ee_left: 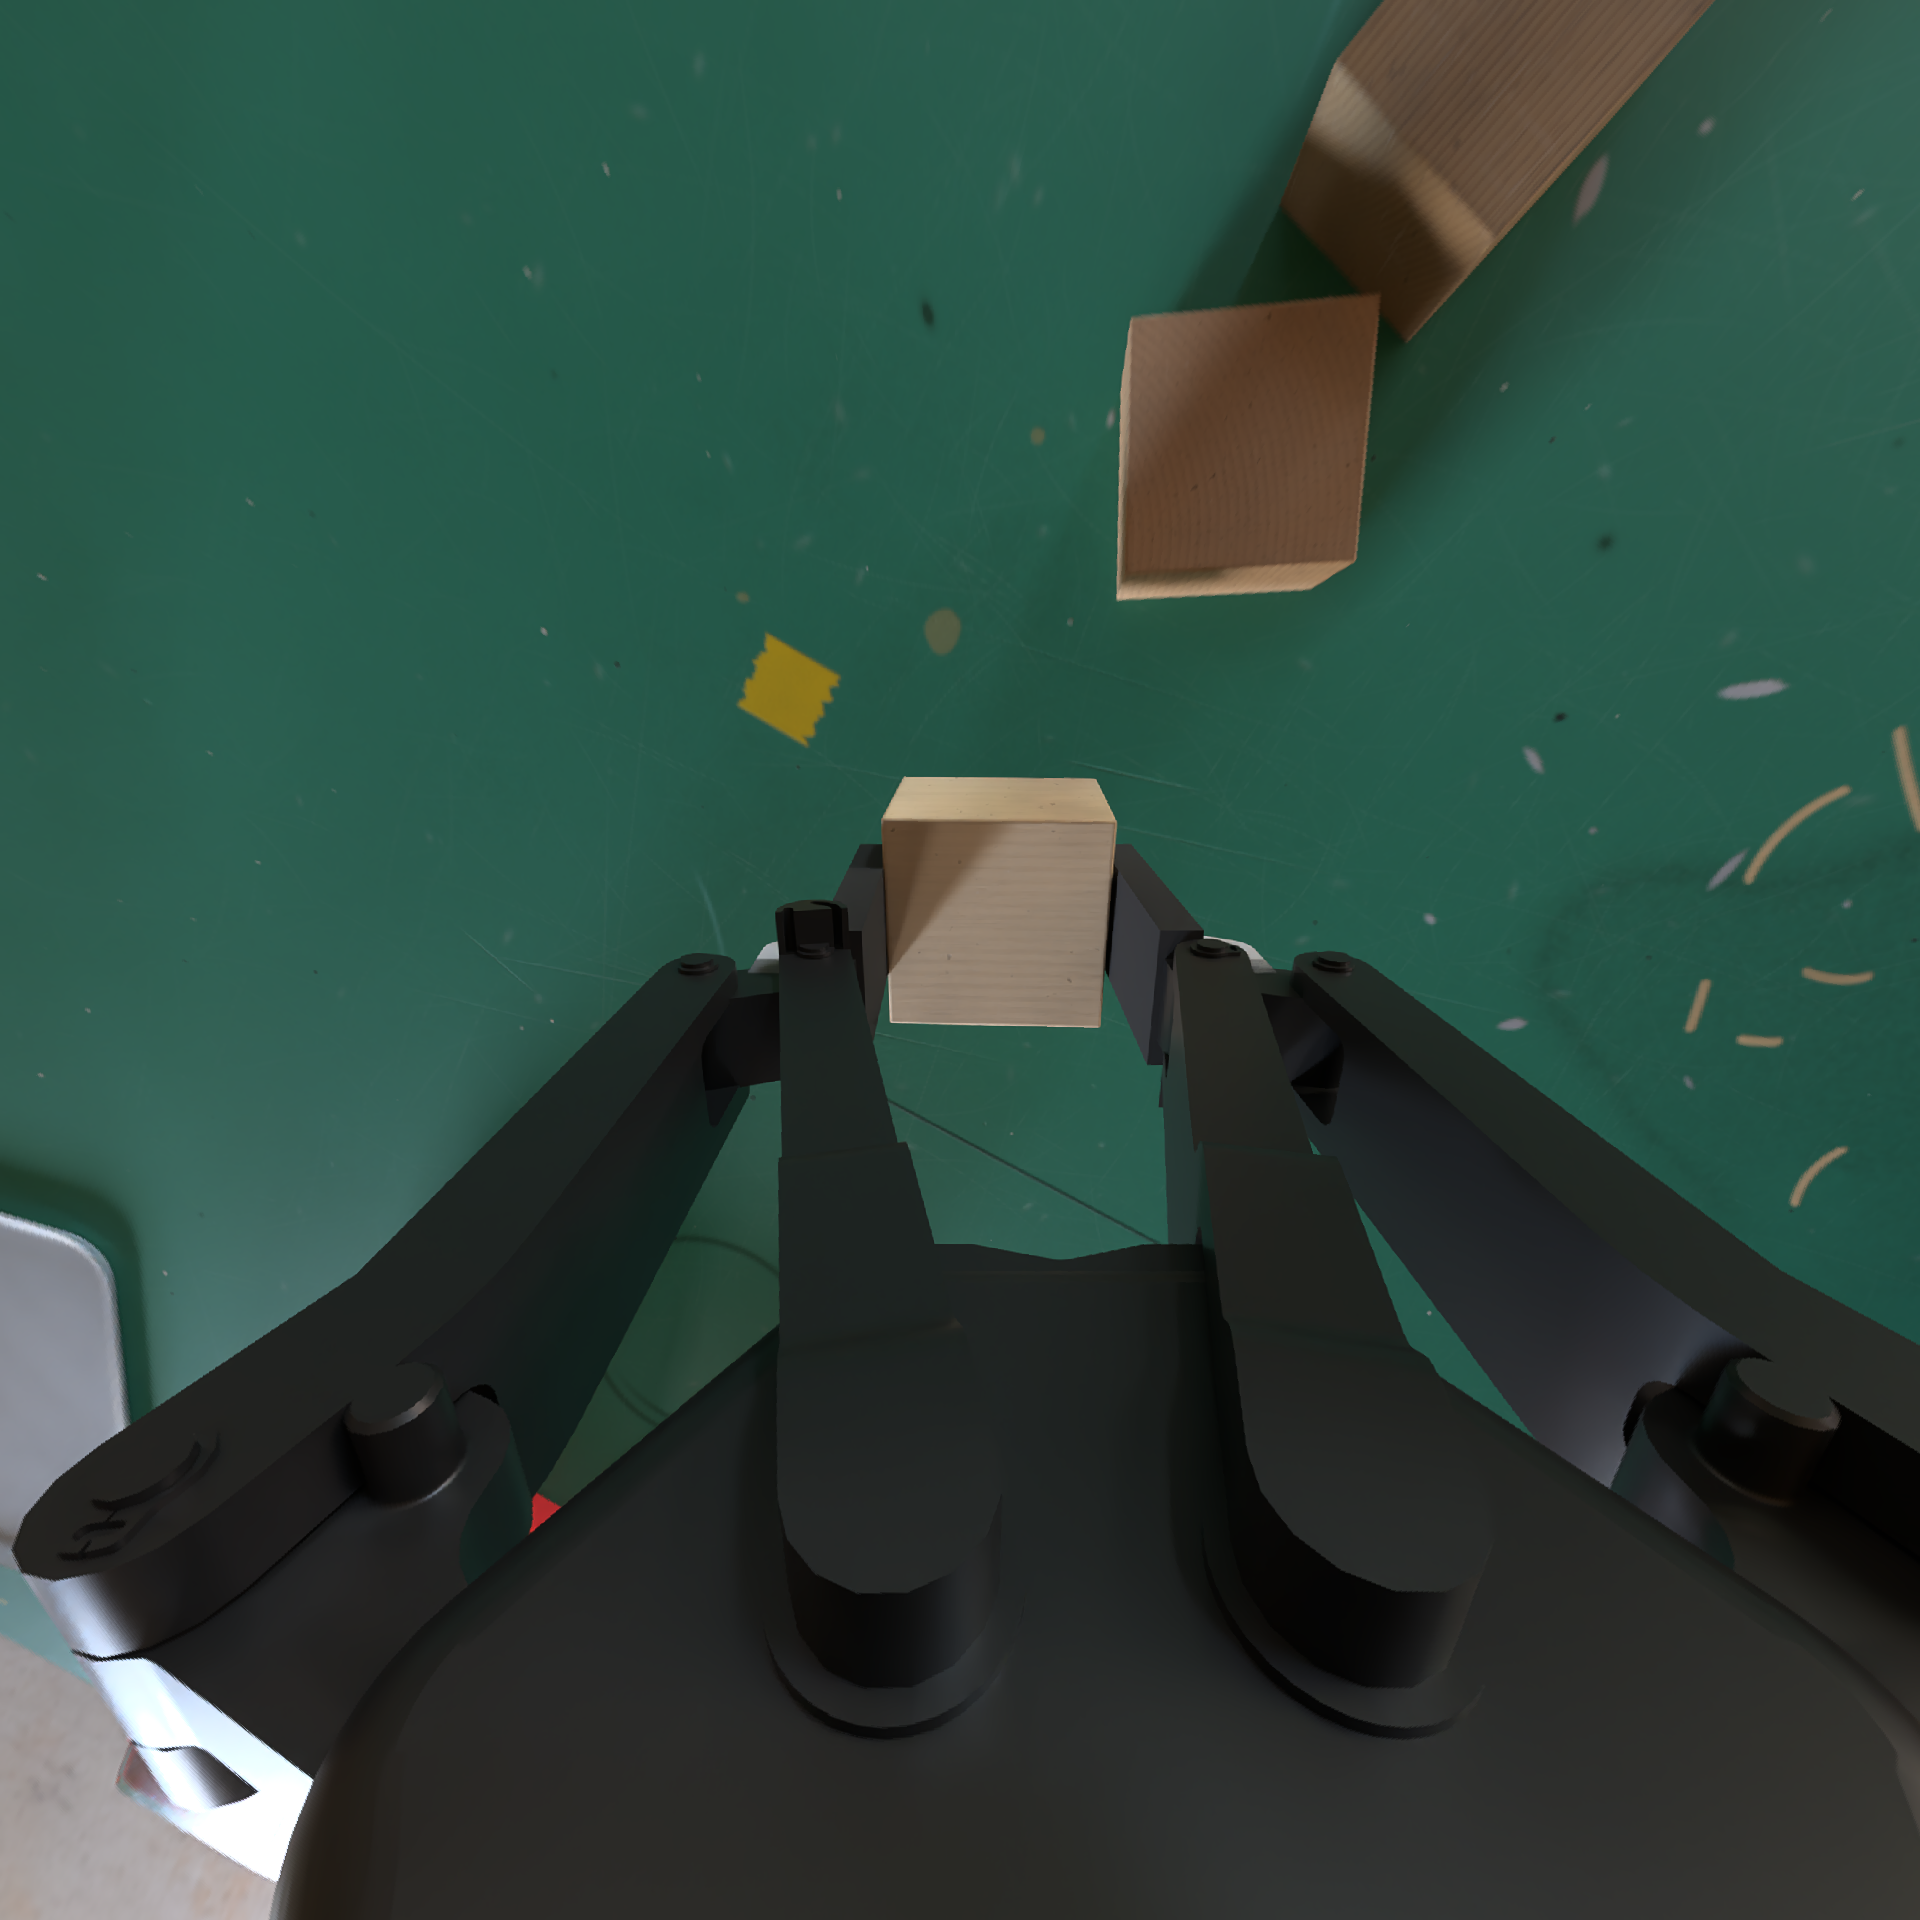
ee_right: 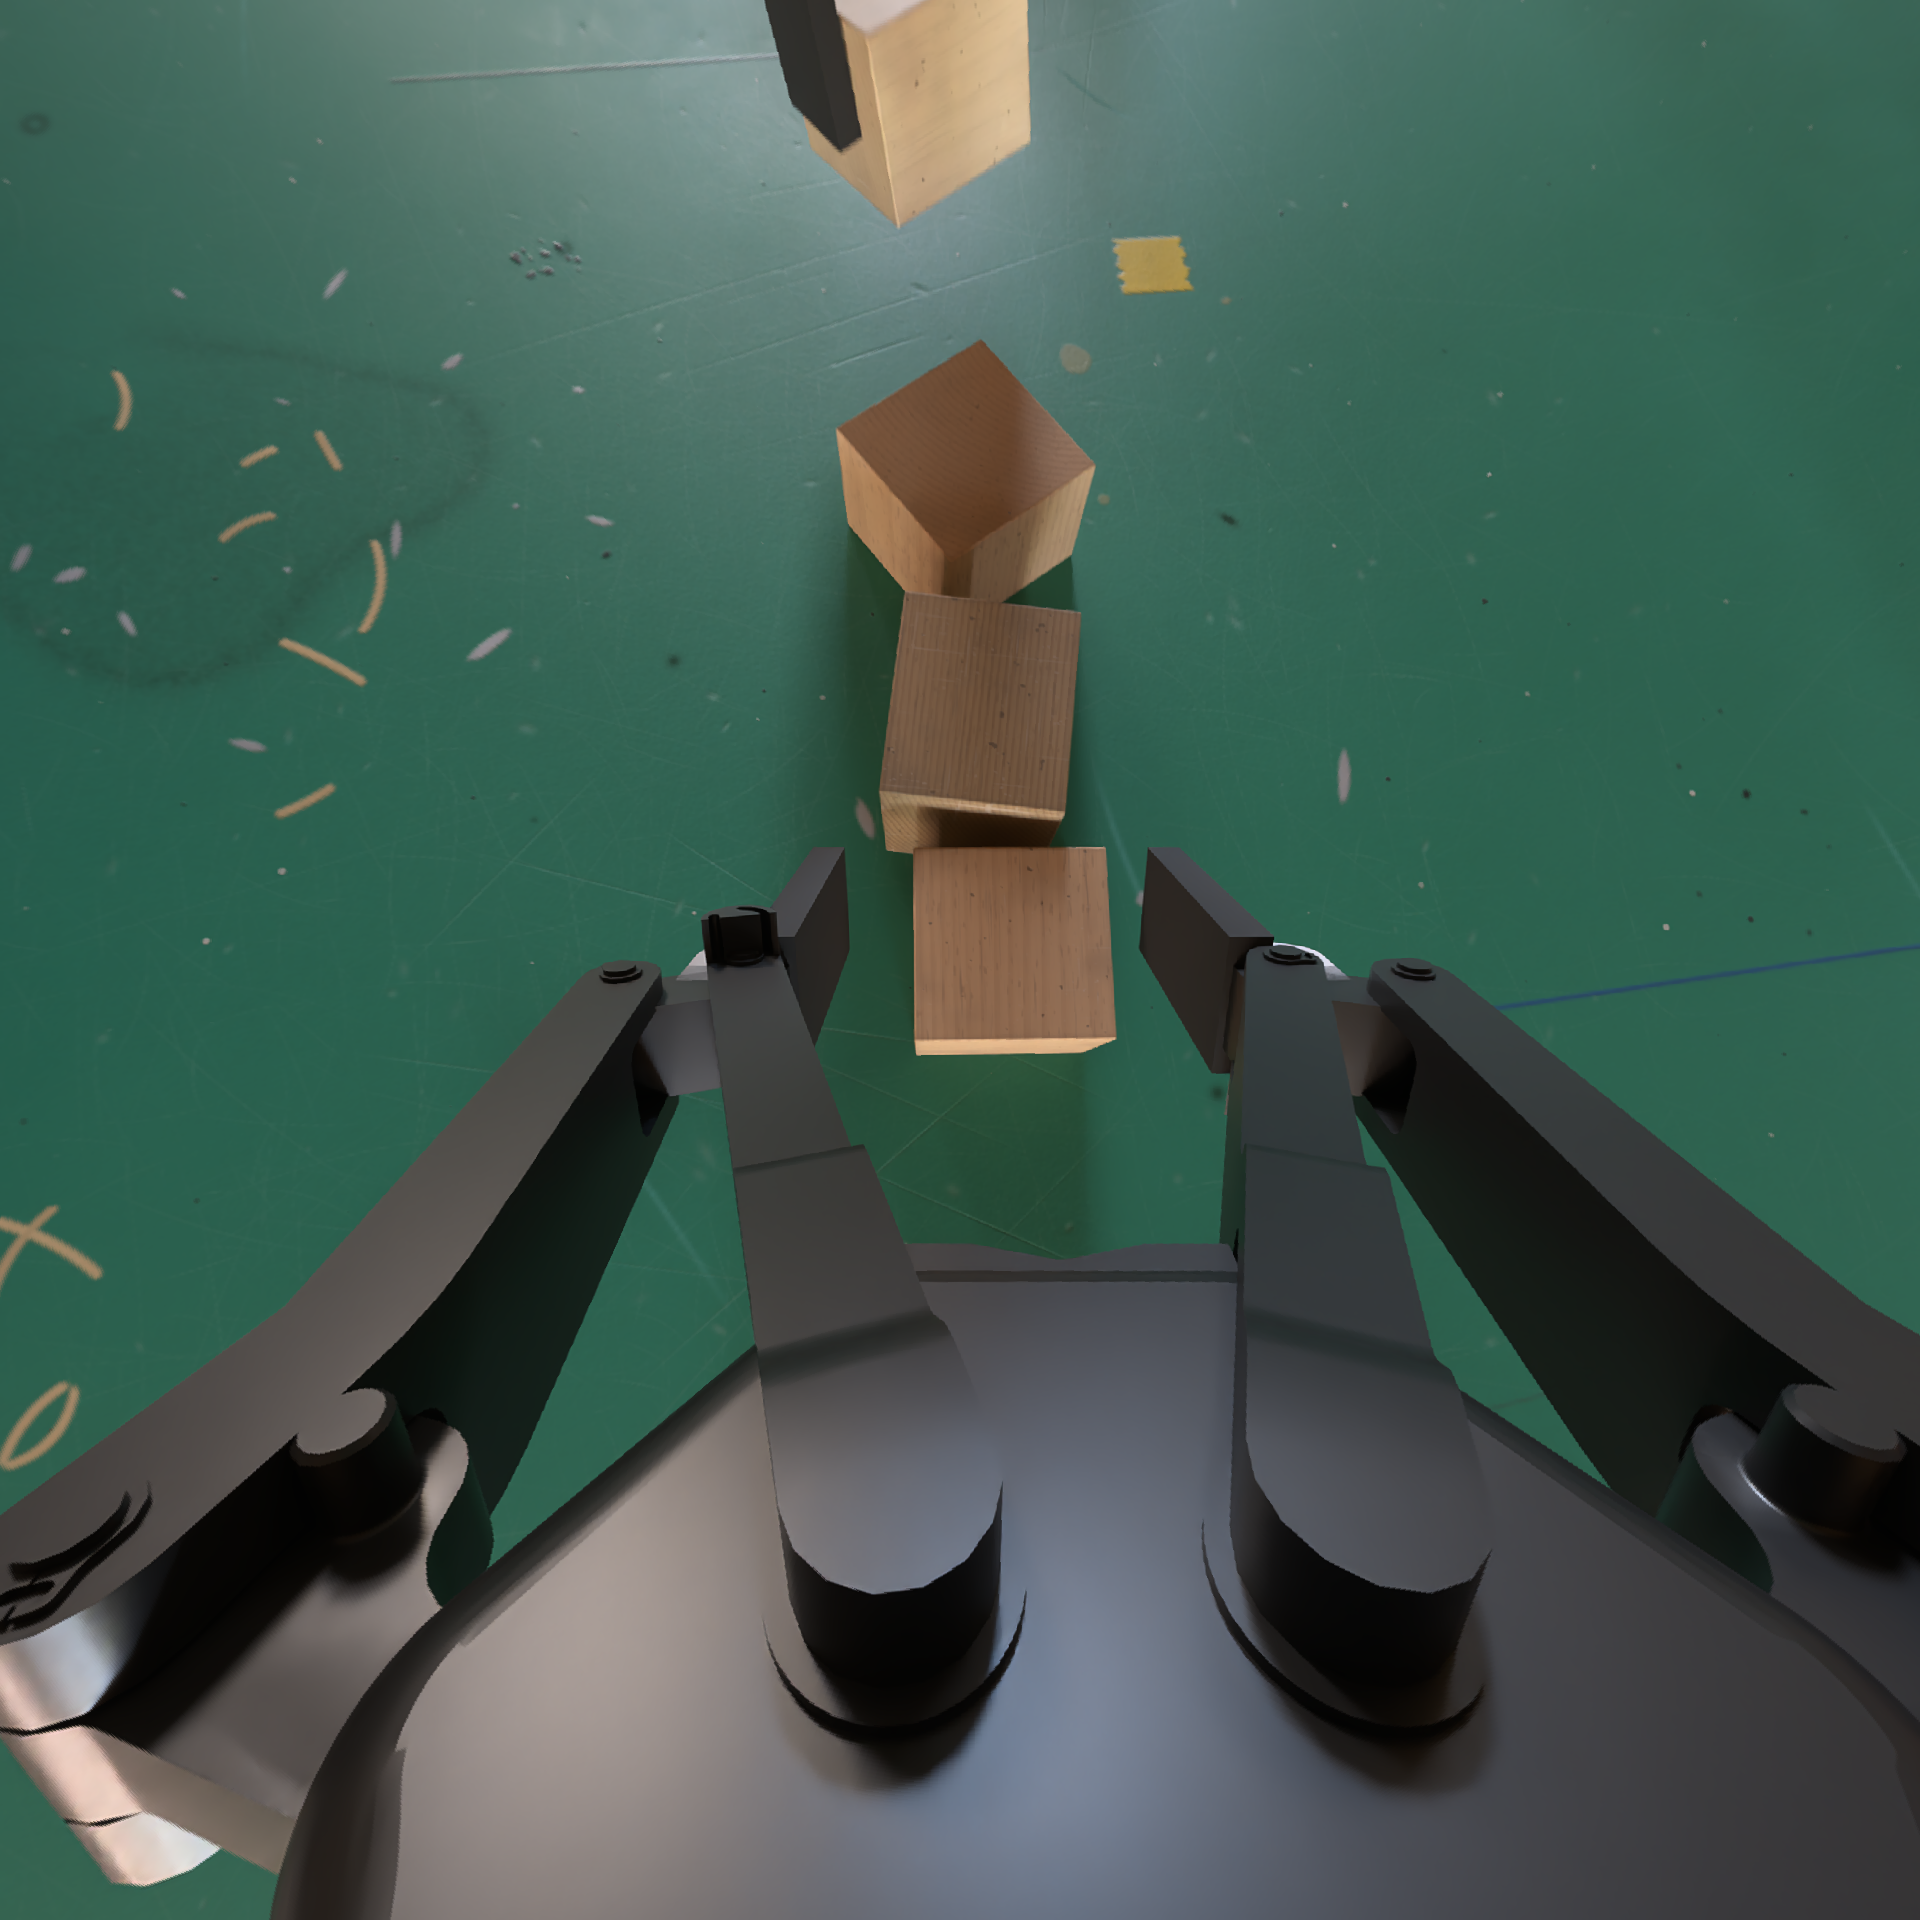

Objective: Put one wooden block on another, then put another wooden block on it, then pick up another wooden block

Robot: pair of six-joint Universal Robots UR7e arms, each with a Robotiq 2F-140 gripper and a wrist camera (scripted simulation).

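My left gripper (ee_left: pixel 992 883) is shut on a pale wooden block (ee_left: pixel 992 925) and holds it above the green mat (ee_left: pixel 416 520). The same block (ee_right: pixel 940 94) hangs at the top of the right wrist view. Three brown wooden blocks lie in a line there. The nearest block (ee_right: pixel 1013 945) sits between the fingers of my open right gripper (ee_right: pixel 992 904), with a gap on each side. The middle block (ee_right: pixel 982 717) is just beyond it and the far block (ee_right: pixel 961 468) is turned cornerwise. I cannot tell whether any are stacked. The left wrist view shows one brown block (ee_left: pixel 1247 447) and a longer brown shape (ee_left: pixel 1455 156).
A yellow tape patch (ee_left: pixel 790 688) is stuck on the mat; it also shows in the right wrist view (ee_right: pixel 1151 264). Pale scratches and specks (ee_right: pixel 312 582) mark the mat on the left of that view. A light grey rounded plate (ee_left: pixel 52 1351) sits at the mat's edge.
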